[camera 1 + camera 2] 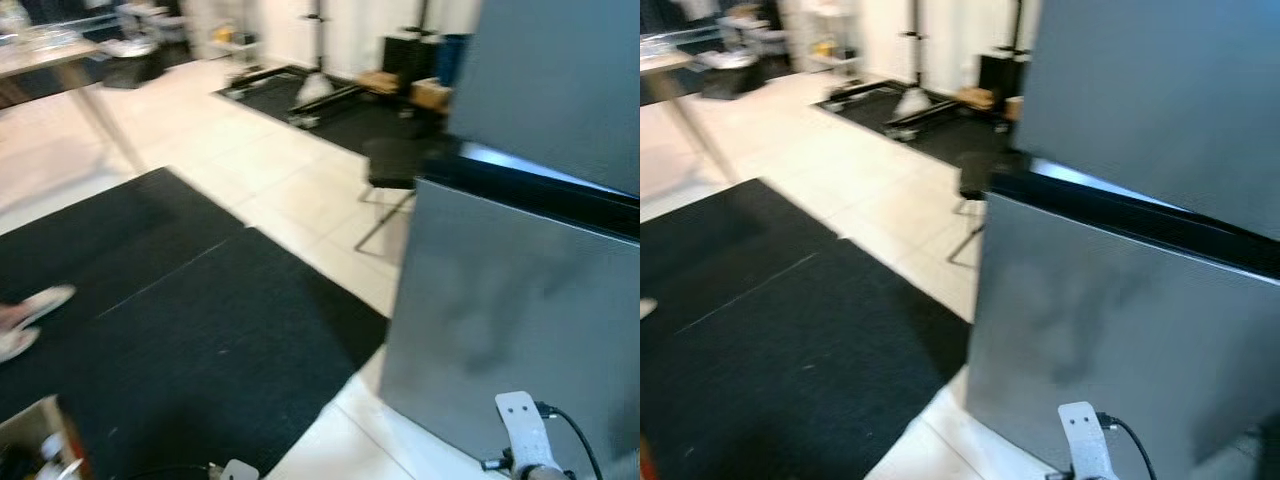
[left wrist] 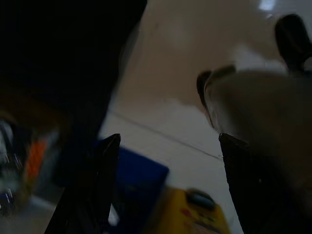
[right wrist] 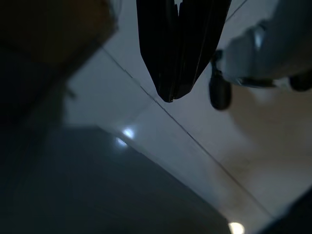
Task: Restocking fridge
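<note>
The grey fridge (image 1: 520, 300) stands at my right with its upper door slightly ajar and a dark seam between the upper door (image 1: 550, 90) and the lower one. My right arm's wrist (image 1: 525, 435) hangs low in front of the lower door. In the right wrist view my right gripper (image 3: 168, 97) is shut with nothing in it, hanging over pale floor tiles. In the left wrist view my left gripper (image 2: 169, 141) is open with nothing between its fingers. Beyond them lie a blurred blue thing (image 2: 139, 178) and a yellow thing (image 2: 195, 214).
A black mat (image 1: 180, 320) covers the floor to the left of the fridge. A person's white shoes (image 1: 30, 310) rest on its left edge. A cardboard box (image 1: 35, 440) sits bottom left. A black chair (image 1: 390, 165) stands by the fridge's far corner. A table (image 1: 60, 50) is far left.
</note>
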